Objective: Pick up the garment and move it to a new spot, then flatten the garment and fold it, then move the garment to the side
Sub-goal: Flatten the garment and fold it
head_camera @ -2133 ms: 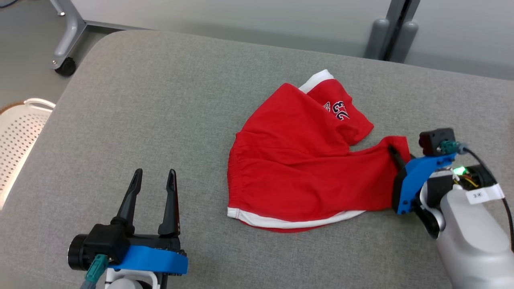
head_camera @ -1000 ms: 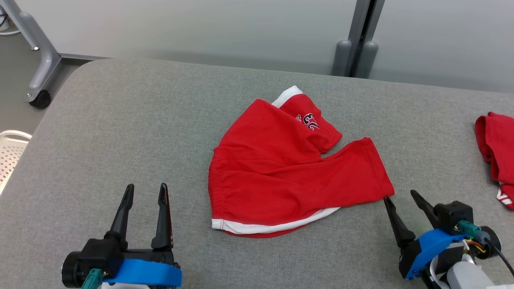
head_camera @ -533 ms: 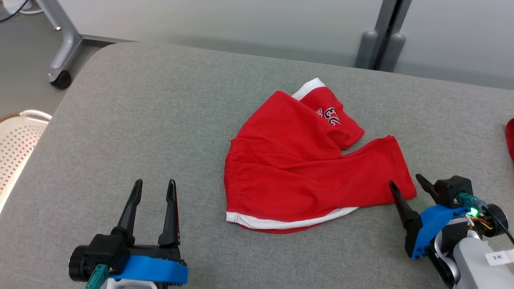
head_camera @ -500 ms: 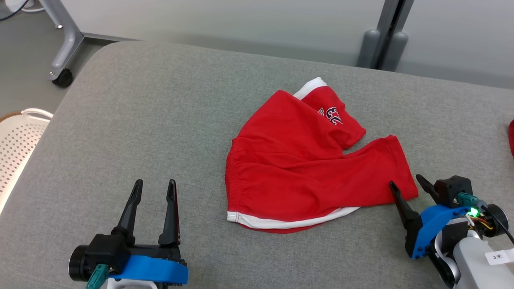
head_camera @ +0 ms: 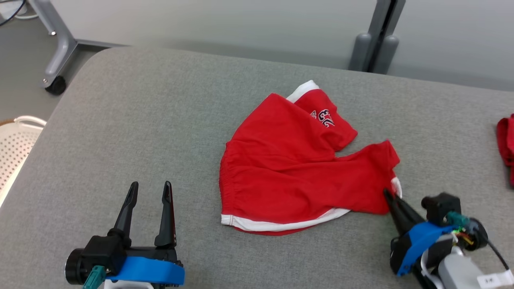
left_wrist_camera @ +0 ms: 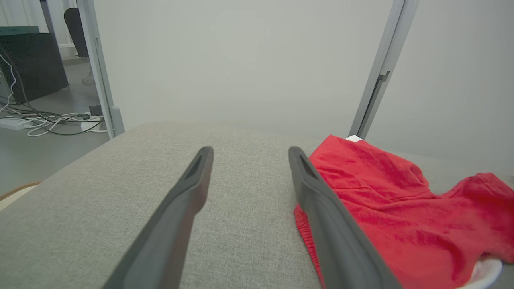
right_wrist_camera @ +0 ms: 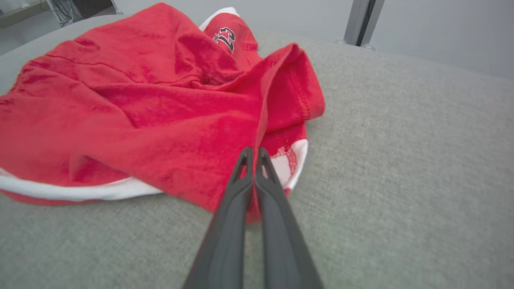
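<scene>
1. The red shorts [head_camera: 289, 176] lie rumpled in the middle of the grey tabletop [head_camera: 140, 120], with the waistband to the left.
2. The right gripper [head_camera: 388, 195] has its fingers clamped together on the near-right leg hem.
3. The left gripper [head_camera: 149, 186] sits near left, well apart from the shorts, fingers spread and empty.
4. Another red cloth [head_camera: 506, 140] lies at the right edge.

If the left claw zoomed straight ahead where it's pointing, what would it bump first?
Probably nothing: the open left claw points along bare grey padded tabletop. The crumpled red shorts lie off to its right, seemingly outside its line.
</scene>
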{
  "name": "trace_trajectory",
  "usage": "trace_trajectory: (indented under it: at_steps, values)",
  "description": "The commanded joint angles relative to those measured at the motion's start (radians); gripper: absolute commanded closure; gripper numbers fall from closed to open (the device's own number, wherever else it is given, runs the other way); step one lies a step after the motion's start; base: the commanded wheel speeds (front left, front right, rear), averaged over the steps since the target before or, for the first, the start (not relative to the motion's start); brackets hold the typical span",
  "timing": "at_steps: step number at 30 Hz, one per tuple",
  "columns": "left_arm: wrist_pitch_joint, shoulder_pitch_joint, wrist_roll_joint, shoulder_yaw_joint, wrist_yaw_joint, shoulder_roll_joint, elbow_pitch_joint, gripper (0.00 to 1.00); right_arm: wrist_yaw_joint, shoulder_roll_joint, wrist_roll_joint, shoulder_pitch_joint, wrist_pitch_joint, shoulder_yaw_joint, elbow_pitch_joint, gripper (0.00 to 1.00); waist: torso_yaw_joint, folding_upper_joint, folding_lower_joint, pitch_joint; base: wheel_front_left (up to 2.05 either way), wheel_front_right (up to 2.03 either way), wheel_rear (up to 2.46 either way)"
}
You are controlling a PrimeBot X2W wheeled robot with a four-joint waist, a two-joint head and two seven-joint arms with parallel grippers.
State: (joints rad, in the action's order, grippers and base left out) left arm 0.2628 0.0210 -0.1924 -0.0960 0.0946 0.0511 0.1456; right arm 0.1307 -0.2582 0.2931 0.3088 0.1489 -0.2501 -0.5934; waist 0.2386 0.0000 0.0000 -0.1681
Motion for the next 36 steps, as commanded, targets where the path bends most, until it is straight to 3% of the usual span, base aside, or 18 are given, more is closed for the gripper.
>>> trace_trajectory:
  at_steps: [1, 10, 17, 20, 28, 36]
  values:
    - [0.002, -0.007, 0.004, 0.006, 0.001, -0.001, 0.002, 0.00, 0.000, 0.000, 0.006, -0.025, 0.006, -0.004, 0.014, 1.00, -0.016, 0.0000, 0.0000, 0.017, 0.00, 0.00, 0.00]
    - [0.002, -0.038, 0.013, 0.014, 0.008, -0.001, -0.002, 0.00, 0.000, 0.008, 0.041, -0.329, -0.076, 0.003, 0.361, 1.00, -0.076, 0.0000, 0.0000, 0.062, 0.00, 0.00, 0.00]
    - [0.002, -0.038, 0.018, 0.025, 0.014, -0.001, -0.007, 0.00, 0.000, 0.079, 0.060, -0.609, -0.230, 0.058, 0.704, 1.00, -0.106, 0.0000, 0.0000, 0.059, 0.00, 0.00, 0.00]
    - [0.002, -0.032, 0.018, 0.029, 0.017, -0.001, -0.007, 0.00, 0.000, 0.106, 0.042, -0.677, -0.276, 0.068, 0.797, 1.00, -0.114, 0.0000, 0.0000, 0.052, 0.00, 0.00, 0.00]
    - [0.002, -0.017, 0.020, 0.018, 0.020, -0.001, 0.001, 0.00, 0.000, 0.120, 0.013, -0.651, -0.295, 0.097, 0.811, 1.00, -0.115, 0.0000, 0.0000, 0.053, 0.00, 0.00, 0.00]
    - [0.002, -0.018, 0.032, 0.028, 0.024, -0.001, 0.002, 0.00, 0.000, 0.088, -0.005, -0.497, -0.249, 0.139, 0.679, 1.00, -0.098, 0.0000, 0.0000, 0.058, 0.00, 0.00, 0.00]
